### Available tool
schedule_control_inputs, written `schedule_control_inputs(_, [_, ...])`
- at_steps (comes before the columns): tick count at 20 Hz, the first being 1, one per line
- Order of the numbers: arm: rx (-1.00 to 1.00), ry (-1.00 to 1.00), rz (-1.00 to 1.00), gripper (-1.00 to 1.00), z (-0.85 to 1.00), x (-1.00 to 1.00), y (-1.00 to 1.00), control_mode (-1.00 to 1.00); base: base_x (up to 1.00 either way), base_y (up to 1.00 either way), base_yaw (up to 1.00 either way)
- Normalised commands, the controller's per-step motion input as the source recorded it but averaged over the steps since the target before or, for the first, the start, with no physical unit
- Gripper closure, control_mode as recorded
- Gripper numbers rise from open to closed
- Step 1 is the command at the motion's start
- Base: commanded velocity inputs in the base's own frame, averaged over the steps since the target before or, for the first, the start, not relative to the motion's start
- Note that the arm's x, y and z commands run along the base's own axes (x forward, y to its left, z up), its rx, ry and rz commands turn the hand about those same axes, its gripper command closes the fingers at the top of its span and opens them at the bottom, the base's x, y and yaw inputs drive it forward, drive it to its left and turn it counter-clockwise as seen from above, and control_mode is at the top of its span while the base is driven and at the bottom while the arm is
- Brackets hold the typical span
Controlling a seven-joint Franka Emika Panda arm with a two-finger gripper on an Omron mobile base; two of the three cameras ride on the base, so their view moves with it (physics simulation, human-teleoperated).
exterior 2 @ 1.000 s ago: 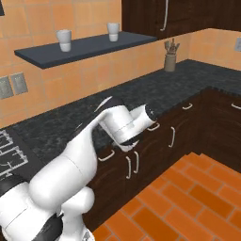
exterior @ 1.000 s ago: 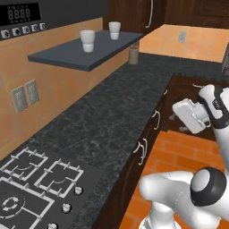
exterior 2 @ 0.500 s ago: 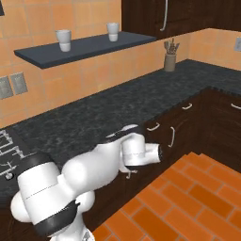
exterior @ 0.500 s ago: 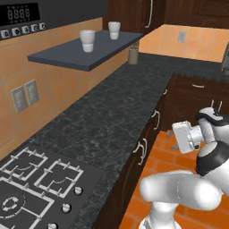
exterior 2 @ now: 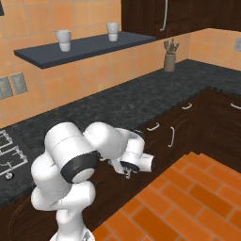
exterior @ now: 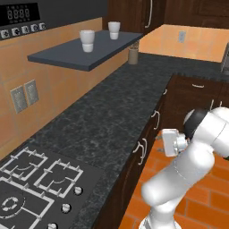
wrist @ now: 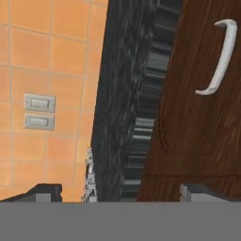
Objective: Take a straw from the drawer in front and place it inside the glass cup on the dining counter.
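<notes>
Standing: two white cups (exterior: 87, 40) shelved.

white arm (exterior 2: 94, 150) folded low before dark cabinet fronts (exterior 2: 188, 127); black speckled worktop (exterior 2: 141, 96), utensil jar (exterior 2: 169, 60), two white cups (exterior 2: 63, 40) on shelf (exterior 2: 84, 47).

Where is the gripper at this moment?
In the left base view the gripper hangs low at the right, open, beside the dark drawer fronts under the black counter, near a pale handle.
</notes>
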Motion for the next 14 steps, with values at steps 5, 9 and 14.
schedule_control_inputs(5, [0.02, -0.05, 0.01, -1.0, -0.71, 0.41, 0.0, -1.0, 0.0, 0.0, 0.0])
schedule_control_inputs(9, [0.05, -0.05, 0.02, -1.0, -0.54, 0.39, 0.0, -1.0, 0.0, 0.0, 0.0])
schedule_control_inputs(14, [0.06, -0.09, 0.0, -1.0, -0.4, 0.46, 0.0, -1.0, 0.0, 0.0, 0.0])
